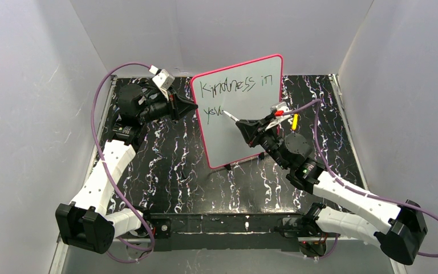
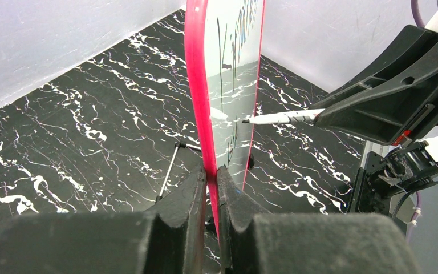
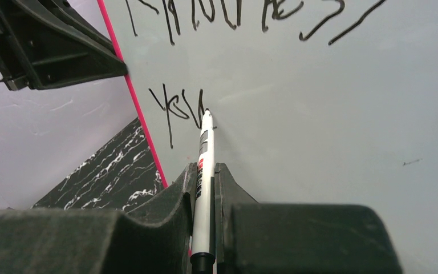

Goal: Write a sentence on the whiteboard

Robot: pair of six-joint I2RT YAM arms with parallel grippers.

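Note:
The whiteboard (image 1: 251, 120) stands upright mid-table, white with a pink-red frame. The sentence (image 1: 228, 87) reads "Kindness in" on top, with a few letters of a second line (image 1: 212, 112) under it, large in the right wrist view (image 3: 179, 108). My left gripper (image 1: 193, 107) is shut on the board's left frame edge (image 2: 197, 85), pinched between its fingers (image 2: 191, 197). My right gripper (image 1: 244, 127) is shut on a white marker (image 3: 204, 171), whose tip (image 3: 207, 112) touches the board at the end of the second line. The marker (image 2: 279, 118) also shows in the left wrist view.
The tabletop (image 1: 171, 165) is black marble with white veins, walled in by grey panels. A thin black foot (image 1: 228, 166) props the board at its lower corner. Purple cables (image 1: 100, 103) loop off both arms. A red clip (image 1: 294, 121) sits on the right wrist.

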